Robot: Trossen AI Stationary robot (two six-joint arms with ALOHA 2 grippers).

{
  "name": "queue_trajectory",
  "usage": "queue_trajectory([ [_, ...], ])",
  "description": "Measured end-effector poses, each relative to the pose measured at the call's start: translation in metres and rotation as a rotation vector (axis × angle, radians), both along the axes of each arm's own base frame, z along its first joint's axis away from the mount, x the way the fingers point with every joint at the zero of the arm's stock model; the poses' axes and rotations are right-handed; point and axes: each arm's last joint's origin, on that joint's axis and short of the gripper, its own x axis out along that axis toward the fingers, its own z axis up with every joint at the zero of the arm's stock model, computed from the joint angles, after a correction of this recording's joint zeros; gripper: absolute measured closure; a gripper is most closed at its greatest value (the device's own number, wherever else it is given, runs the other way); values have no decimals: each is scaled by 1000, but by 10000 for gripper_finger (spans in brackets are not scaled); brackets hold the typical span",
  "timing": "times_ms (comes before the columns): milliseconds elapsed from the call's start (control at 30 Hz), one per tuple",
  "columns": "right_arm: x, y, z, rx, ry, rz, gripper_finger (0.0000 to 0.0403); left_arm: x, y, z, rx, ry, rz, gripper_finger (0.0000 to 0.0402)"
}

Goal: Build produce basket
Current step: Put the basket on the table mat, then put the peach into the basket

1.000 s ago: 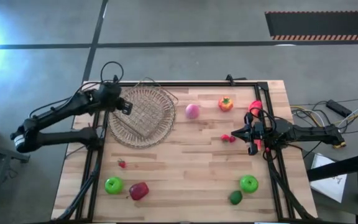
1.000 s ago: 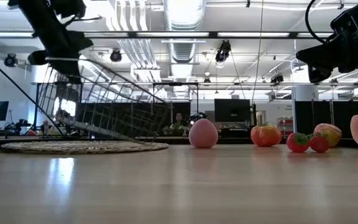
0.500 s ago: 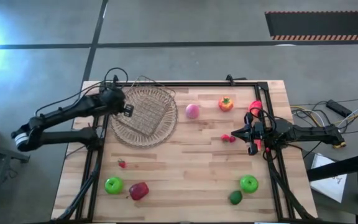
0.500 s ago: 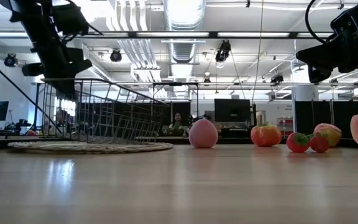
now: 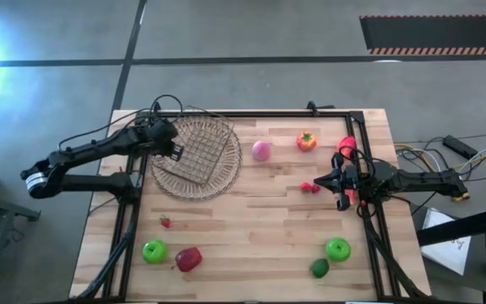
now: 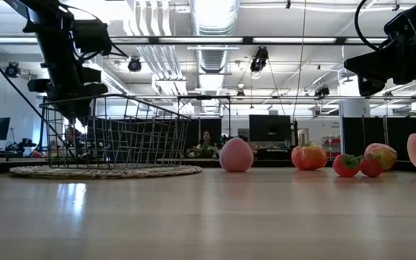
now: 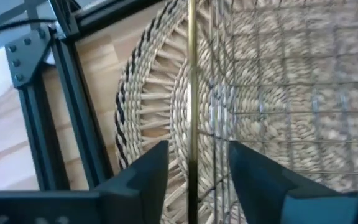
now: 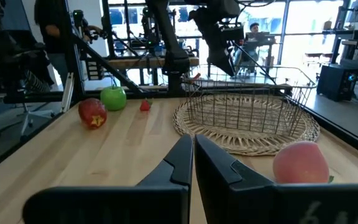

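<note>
The wire basket [image 5: 202,152] stands level on the round woven mat [image 5: 180,187]; the low view shows the basket [image 6: 121,137] resting by its bottom. My left gripper [image 5: 174,150] is open at the basket's left wall. In the left wrist view its fingers [image 7: 145,177] stand on either side of the rim wire [image 7: 192,93] without touching it. My right gripper [image 5: 337,182] is shut and hovers near the table's right edge, beside the red berries [image 5: 310,187]. The pink peach [image 5: 261,150], the orange tomato [image 5: 306,141] and the watermelon slice [image 5: 346,145] lie on the far right part.
Near the table's front edge lie a green apple [image 5: 153,251], a red apple [image 5: 188,258], a tiny berry [image 5: 166,223], another green apple [image 5: 337,248] and a dark green piece [image 5: 320,268]. Black frame rails [image 5: 129,211] run along the table's sides. Bare wood shows in the middle.
The basket was tilted, with its left side lifted high and its right side on the mat. It has come down and now stands level on the mat. My left gripper has moved down with the basket's left wall.
</note>
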Motion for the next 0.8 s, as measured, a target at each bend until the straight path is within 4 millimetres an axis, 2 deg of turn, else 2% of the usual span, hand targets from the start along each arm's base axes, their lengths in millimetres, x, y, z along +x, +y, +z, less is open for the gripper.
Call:
queue_trajectory([
  [167, 0, 0, 0, 0, 0, 0, 394, -4, -3, 30, 16, -31, -17, 213],
  [400, 0, 0, 0, 0, 0, 0, 394, -7, -12, 68, -31, -213, -110, 205],
  [633, 0, 0, 0, 0, 0, 0, 394, 4, -34, 77, -23, -298, -288, 205],
  [800, 0, 0, 0, 0, 0, 0, 394, 30, -59, 80, 42, -367, -463, 205],
])
